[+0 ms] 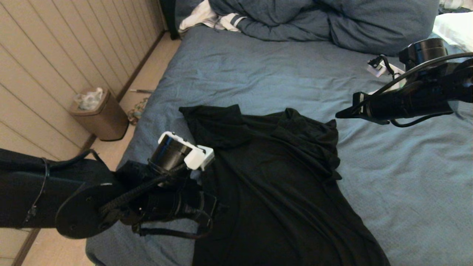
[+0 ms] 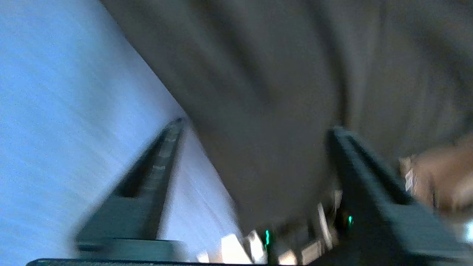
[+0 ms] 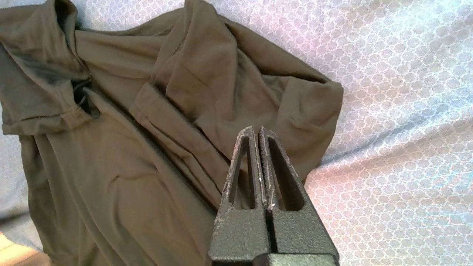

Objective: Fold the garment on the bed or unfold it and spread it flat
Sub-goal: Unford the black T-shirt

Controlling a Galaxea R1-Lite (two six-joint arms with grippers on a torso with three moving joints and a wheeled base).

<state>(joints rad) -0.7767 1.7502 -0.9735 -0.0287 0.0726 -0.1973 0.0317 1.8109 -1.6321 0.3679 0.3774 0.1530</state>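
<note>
the garment (image 1: 281,177) lay rumpled on the bed (image 1: 258,77). a bin (image 1: 99,114) at nine o'clock held crumpled plastic (image 1: 88,99). left gripper (image 2: 255,125) fingers spread, empty, over its edge; right gripper (image 3: 255,129) fingers pressed together, empty.

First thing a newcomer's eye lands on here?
The black T-shirt, lying rumpled on the blue bed, sleeves bunched at the far end. Next, the left hand at the shirt's left edge, fingers spread with cloth between them, and the right hand shut and empty above the bunched right sleeve. A blue-grey duvet is heaped at the far end.
</note>
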